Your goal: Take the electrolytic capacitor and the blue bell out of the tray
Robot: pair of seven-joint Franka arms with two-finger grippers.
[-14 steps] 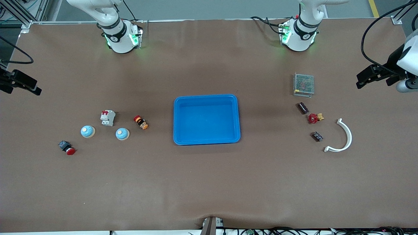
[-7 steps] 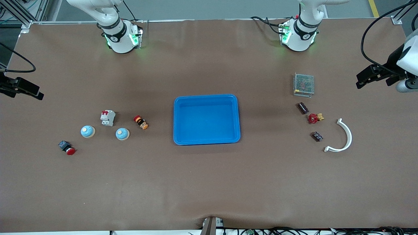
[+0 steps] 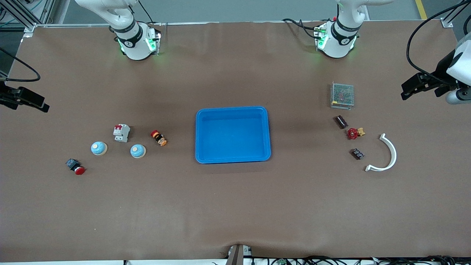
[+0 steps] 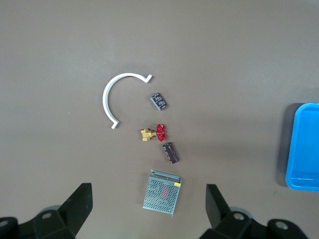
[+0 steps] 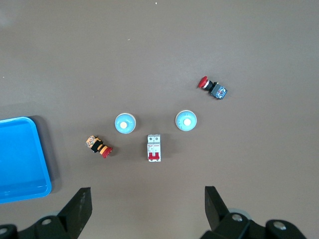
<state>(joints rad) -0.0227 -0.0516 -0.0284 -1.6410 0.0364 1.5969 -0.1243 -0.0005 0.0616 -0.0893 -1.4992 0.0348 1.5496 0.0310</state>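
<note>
Two claws spread wide, left claw [image 4: 147,209] above capacitor [image 4: 170,153], right claw [image 5: 145,209] above bells [image 5: 124,123], fingertips in view.

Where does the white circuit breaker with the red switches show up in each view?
Front view: circuit breaker toward the right arm's end, between the blue tray and the table edge.
Left wrist view: not in it.
Right wrist view: circuit breaker beside the two blue bells.
Shared landmark: the blue tray, seen in all three.
</note>
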